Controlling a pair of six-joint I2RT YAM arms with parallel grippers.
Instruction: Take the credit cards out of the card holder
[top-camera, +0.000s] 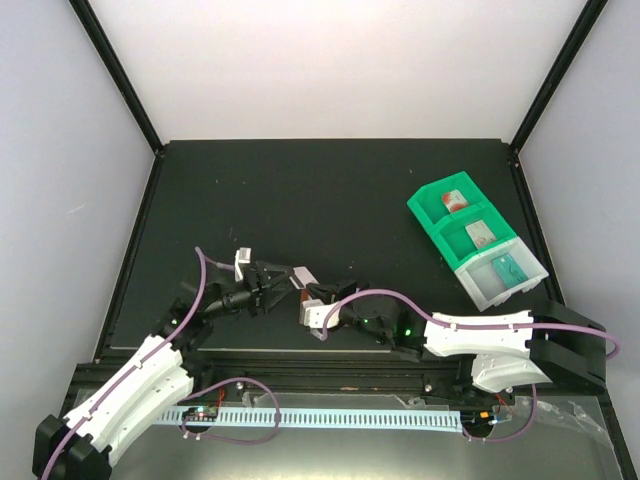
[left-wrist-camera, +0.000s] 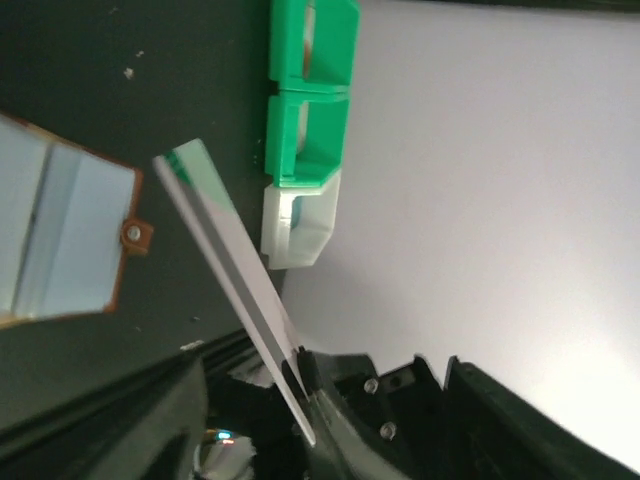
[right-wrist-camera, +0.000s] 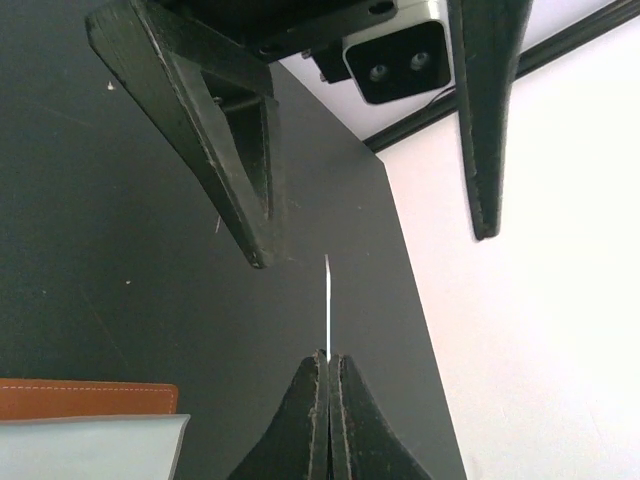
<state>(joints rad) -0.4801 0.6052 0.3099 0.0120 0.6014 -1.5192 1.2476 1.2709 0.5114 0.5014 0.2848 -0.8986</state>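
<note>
We're left of centre on the dark tabletop (top-camera: 330, 190), with both arms nose to nose. The right gripper (right-wrist-camera: 328, 356) has its jaws pressed tight together, pinching a thin pale card (left-wrist-camera: 228, 265) by one end. From the right wrist it shows dead edge-on, just a white sliver rising out of the fingertips. The left gripper (right-wrist-camera: 370, 248) faces it with its jaws spread wide. The card's free end just reaches the gap between them, and neither finger touches it. The card is clear of the card holder (left-wrist-camera: 60, 240), which lies open and flat on the tabletop just beside the grippers. Its shiny blue-grey pockets face up, the brown leather rim shows, and the snap tab pokes out toward the card (from above, the holder is mostly hidden beneath the two grippers). Over at the back right, well apart from all this, sits the green tray (top-camera: 432, 212), set at an angle, with two green compartments and a pale one at its near end. A white-and-red card (top-camera: 455, 200) lies in the far compartment, a greyish card (top-camera: 483, 235) in the middle one, and something teal (top-camera: 510, 268) in the pale one.
</note>
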